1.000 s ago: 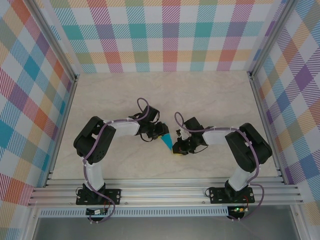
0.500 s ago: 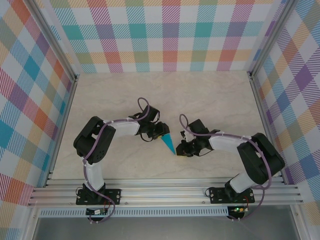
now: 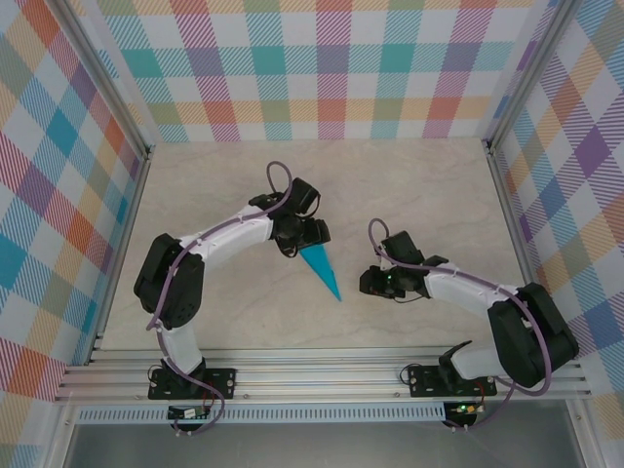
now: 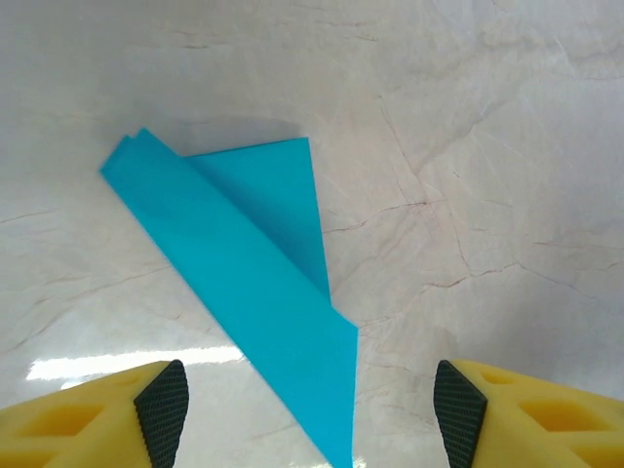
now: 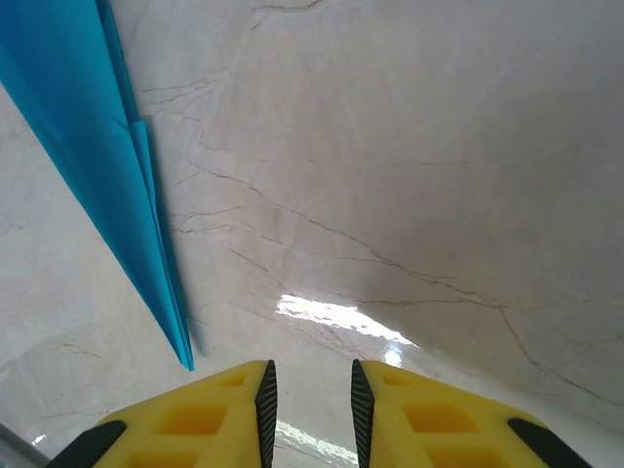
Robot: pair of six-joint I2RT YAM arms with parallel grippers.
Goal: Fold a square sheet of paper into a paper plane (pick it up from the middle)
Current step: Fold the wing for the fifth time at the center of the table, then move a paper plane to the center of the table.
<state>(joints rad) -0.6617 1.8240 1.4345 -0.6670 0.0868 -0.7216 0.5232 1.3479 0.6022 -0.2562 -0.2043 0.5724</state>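
The teal paper plane (image 3: 321,272) lies flat on the pale table as a narrow pointed dart, its tip toward the near edge. My left gripper (image 3: 312,240) hovers just past its wide end, open. In the left wrist view the folded paper (image 4: 255,283) runs down between the black pads (image 4: 164,409), touching neither. My right gripper (image 3: 365,283) sits to the right of the tip, apart from it. In the right wrist view its jaws (image 5: 309,390) stand narrowly open on nothing, with the paper (image 5: 93,156) off to the left.
Bare marble-patterned tabletop (image 3: 409,205) surrounds the paper. Plaid walls with aluminium posts (image 3: 132,136) close in the left, back and right sides. An aluminium rail (image 3: 322,375) runs along the near edge.
Both grippers have opened and let go of the paper. The left one drew back toward the far side, the right one moved off to the right. The dart now lies free.
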